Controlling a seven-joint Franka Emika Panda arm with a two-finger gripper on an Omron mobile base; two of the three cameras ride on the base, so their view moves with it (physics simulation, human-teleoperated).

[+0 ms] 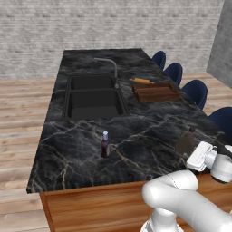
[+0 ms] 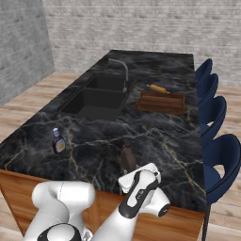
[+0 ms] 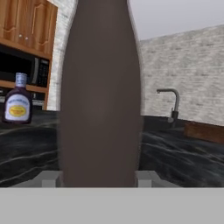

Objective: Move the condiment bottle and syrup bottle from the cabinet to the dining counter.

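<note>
Black marble veined with gold and white forms the top of the counter (image 1: 149, 131), which is carried on wooden sides. A double sink (image 1: 94, 97) is sunk into the far half of the top, and a grey faucet (image 1: 110, 66) is set at its rim. Blue stools (image 2: 212, 113) are lined along one long side. A wooden tray (image 2: 161, 102) is seen beside the sink, with a rolling pin (image 2: 157, 88) just behind it. A wooden cabinet (image 3: 27, 25) is seen high in the hand view, above a dark microwave (image 3: 24, 68).

The syrup bottle (image 2: 127, 158) is stood upright on the marble near the front edge, close to the arm. In the hand view its brown body is seen between the two finger tips, and the gripper (image 3: 99, 178) is closed around it, the fingers (image 3: 51, 178) being pressed against its sides.

The condiment bottle (image 1: 105, 144) is stood upright on the same top, well apart from the syrup bottle and nearer the sink; its pale cap and yellow label are seen in the hand view.
</note>
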